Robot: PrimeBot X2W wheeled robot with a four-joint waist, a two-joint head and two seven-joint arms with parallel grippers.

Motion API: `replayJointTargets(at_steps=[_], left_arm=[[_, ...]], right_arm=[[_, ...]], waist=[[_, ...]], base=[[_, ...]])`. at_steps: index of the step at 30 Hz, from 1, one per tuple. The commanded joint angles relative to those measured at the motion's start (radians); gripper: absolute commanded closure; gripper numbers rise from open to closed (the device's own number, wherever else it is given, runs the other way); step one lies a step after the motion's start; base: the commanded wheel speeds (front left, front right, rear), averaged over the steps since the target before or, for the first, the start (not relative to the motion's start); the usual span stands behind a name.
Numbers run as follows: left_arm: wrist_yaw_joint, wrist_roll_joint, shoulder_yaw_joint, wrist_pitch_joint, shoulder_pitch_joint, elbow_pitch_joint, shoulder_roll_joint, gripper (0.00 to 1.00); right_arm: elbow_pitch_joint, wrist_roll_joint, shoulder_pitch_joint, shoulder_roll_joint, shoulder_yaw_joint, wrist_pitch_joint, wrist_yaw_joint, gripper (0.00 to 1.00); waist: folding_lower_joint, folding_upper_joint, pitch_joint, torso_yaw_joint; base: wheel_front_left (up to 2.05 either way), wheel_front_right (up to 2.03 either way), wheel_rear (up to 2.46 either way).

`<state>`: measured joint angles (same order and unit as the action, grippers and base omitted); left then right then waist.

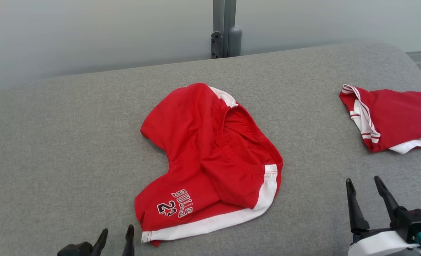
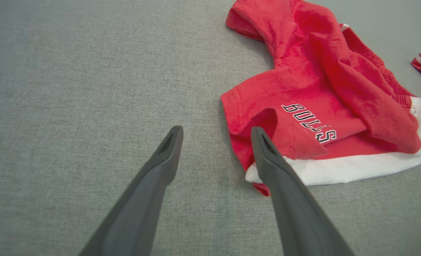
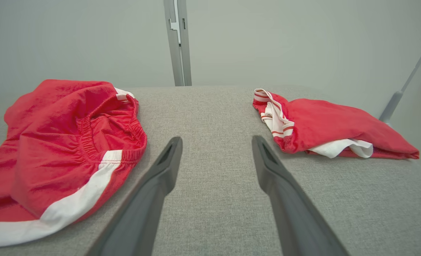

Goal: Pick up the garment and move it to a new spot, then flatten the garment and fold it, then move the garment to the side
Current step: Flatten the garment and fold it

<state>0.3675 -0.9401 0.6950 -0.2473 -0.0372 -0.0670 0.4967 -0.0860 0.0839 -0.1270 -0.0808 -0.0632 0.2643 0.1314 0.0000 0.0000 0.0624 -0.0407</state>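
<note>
Head view: the red garment (image 1: pixel 210 160) lies crumpled at the middle of the grey bench (image 1: pixel 71 142), white-trimmed hem toward the near edge, "BULLS 23" printed by its near-left corner; a second red garment (image 1: pixel 395 121) lies at the right edge, cut off by the frame; the left end effector (image 1: pixel 117 229) shows little more than its fingertips at the near edge, just left of the hem corner; the right end effector (image 1: pixel 362 180) stands toward the near-right corner, fingers apart, clear of both garments.

Left wrist view: the left fingers are spread with nothing between them; one overlaps the hem corner, contact impossible to tell; a fold hides the number.

Right wrist view: bare bench lies between the spread fingers; the garment's elastic waistband gapes open.
</note>
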Motion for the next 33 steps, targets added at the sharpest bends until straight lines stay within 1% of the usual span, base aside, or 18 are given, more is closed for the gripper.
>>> replayJointTargets(at_steps=[1, 3, 4, 8, 11, 14, 17, 19, 22, 25, 28, 33], left_arm=[[0.012, 0.037, -0.016, -0.012, -0.018, 0.004, 0.013, 0.00], [0.022, 0.082, -0.061, -0.018, -0.028, 0.011, -0.006, 0.00], [0.019, 0.116, -0.096, -0.019, -0.029, 0.022, -0.024, 0.00], [-0.022, 0.291, -0.246, -0.017, -0.089, 0.037, -0.108, 0.00], [-0.088, 0.423, -0.355, -0.018, -0.128, 0.027, -0.192, 0.00], [-0.166, 0.538, -0.428, -0.018, -0.162, 0.005, -0.258, 0.00], [-0.247, 0.609, -0.503, -0.018, -0.182, -0.028, -0.320, 0.00], [-0.302, 0.638, -0.548, -0.018, -0.188, -0.040, -0.361, 0.00], [-0.364, 0.682, -0.610, -0.018, -0.207, -0.058, -0.395, 0.00], [-0.409, 0.716, -0.666, -0.018, -0.220, -0.060, -0.423, 0.00], [-0.437, 0.738, -0.698, -0.018, -0.227, -0.062, -0.437, 0.00], [-0.463, 0.757, -0.714, -0.018, -0.222, -0.059, -0.445, 0.00]], right_arm=[[0.011, -0.012, -0.010, -0.008, -0.013, 0.000, -0.002, 0.00], [0.022, -0.014, -0.013, -0.011, -0.032, 0.000, -0.002, 0.00], [0.026, -0.017, -0.015, -0.012, -0.039, 0.000, -0.002, 0.00], [0.044, -0.027, -0.014, -0.012, -0.057, 0.000, -0.002, 0.00], [0.050, -0.035, -0.013, -0.008, -0.062, 0.000, -0.002, 0.00], [0.054, -0.046, -0.014, -0.003, -0.064, 0.000, -0.002, 0.00], [0.049, -0.059, -0.022, 0.002, -0.069, 0.000, -0.002, 0.00], [0.039, -0.069, -0.031, 0.003, -0.072, 0.000, -0.002, 0.00], [0.035, -0.076, -0.038, 0.007, -0.075, 0.000, -0.002, 0.00], [0.038, -0.076, -0.042, 0.012, -0.068, 0.000, -0.002, 0.00], [0.049, -0.065, -0.037, 0.015, -0.053, 0.000, -0.002, 0.00], [0.050, -0.061, -0.026, 0.017, -0.035, 0.000, -0.002, 0.00]], waist=[[0.0000, 0.0000, -0.010, -0.005], [0.0000, 0.0000, -0.018, -0.003], [0.0000, 0.0000, -0.021, -0.001], [0.0000, 0.0000, -0.033, 0.002], [0.0000, 0.0000, -0.038, 0.003], [0.0000, 0.0000, -0.041, 0.006], [0.0000, 0.0000, -0.043, 0.010], [0.0000, 0.0000, -0.048, 0.014], [0.0000, 0.0000, -0.057, 0.018], [0.0000, 0.0000, -0.066, 0.022], [0.0000, 0.0000, -0.070, 0.025], [0.0000, 0.0000, -0.071, 0.034]], base=[[0.00, 0.00, 0.00], [0.00, 0.00, 0.00], [0.00, 0.00, 0.00], [0.00, 0.00, 0.00], [0.00, 0.00, 0.00], [0.00, 0.00, 0.00], [0.00, 0.00, 0.00], [0.00, 0.00, 0.00], [0.00, 0.00, 0.00], [0.00, 0.00, 0.00], [0.00, 0.00, 0.00], [0.00, 0.00, 0.00]])
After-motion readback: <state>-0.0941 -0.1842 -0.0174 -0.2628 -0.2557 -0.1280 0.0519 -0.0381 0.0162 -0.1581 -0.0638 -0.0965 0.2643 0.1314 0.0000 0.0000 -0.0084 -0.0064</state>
